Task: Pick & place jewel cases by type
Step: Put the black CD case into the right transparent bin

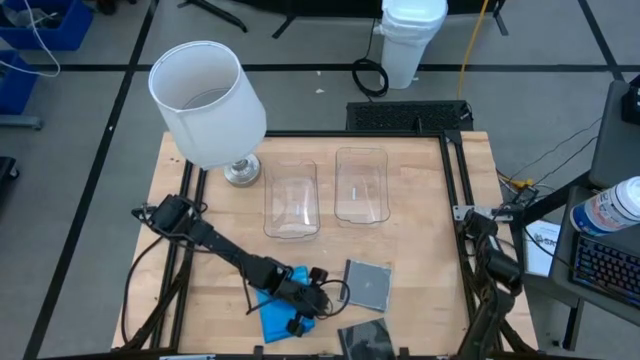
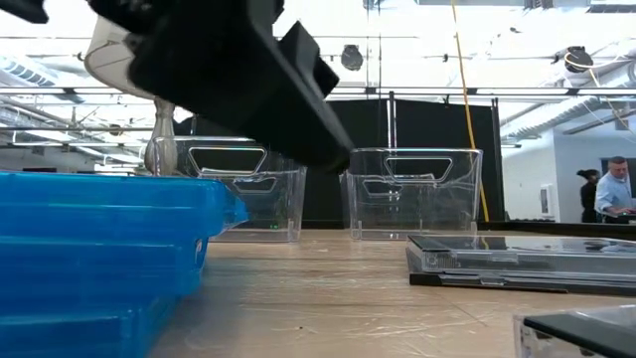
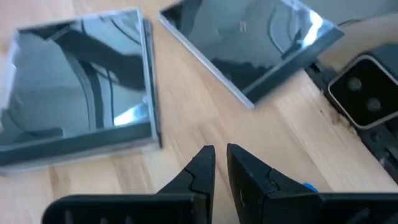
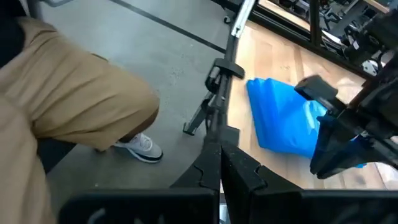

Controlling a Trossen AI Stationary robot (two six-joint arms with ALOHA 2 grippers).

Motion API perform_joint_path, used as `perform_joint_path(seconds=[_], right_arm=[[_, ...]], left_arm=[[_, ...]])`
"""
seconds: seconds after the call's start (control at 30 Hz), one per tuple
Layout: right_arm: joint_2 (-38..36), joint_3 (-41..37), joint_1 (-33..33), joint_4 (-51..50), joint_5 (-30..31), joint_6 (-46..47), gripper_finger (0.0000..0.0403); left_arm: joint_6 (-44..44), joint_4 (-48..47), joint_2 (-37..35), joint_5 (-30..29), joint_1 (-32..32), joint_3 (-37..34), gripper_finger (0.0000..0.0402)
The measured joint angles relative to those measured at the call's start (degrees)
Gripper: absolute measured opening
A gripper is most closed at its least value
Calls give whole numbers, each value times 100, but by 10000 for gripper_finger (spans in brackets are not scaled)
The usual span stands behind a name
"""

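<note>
blue jewel cases (image 1: pixel 272 318) under nearly closed, empty left hand (image 1: pixel 318 300), grey case (image 1: pixel 368 286) beside.

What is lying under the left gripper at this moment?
Blue jewel cases lie under the left gripper, apparently stacked. The arm covers part of them, so their number cannot be told.

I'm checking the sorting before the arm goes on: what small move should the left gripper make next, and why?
Probably lower the left gripper onto the blue jewel cases right below it and open its narrow-set fingers to grip one. It hovers over that stack holding nothing visible, both clear tubs look empty, and the two dark jewel cases lie farther off. The right gripper is moving, shut, out of the high view.
</note>
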Motion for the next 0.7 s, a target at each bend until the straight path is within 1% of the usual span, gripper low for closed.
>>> perform_joint_path(seconds=[0.03, 0.1, 0.27, 0.37, 0.43, 0.5, 0.7], right_arm=[[108, 138, 18, -65, -26, 9, 0], [283, 183, 13, -33, -278, 14, 0], [663, 163, -54, 272, -434, -79, 1], [713, 165, -106, 568, -730, -80, 16], [722, 165, -128, 679, -770, 91, 39], [722, 165, -148, 662, -759, 246, 71], [780, 167, -157, 300, -702, 425, 189]], left_arm=[[-38, -66, 0, -4, -20, 0, 49], [-45, -150, -1, -5, -79, 0, 49], [-55, -182, -2, 2, -215, 0, 49], [-65, -193, -2, -2, -252, 0, 49], [-79, -199, -2, -2, -257, 0, 49], [-82, -208, -2, -2, -257, 0, 49], [-70, -263, -2, -8, -242, 2, 49]])
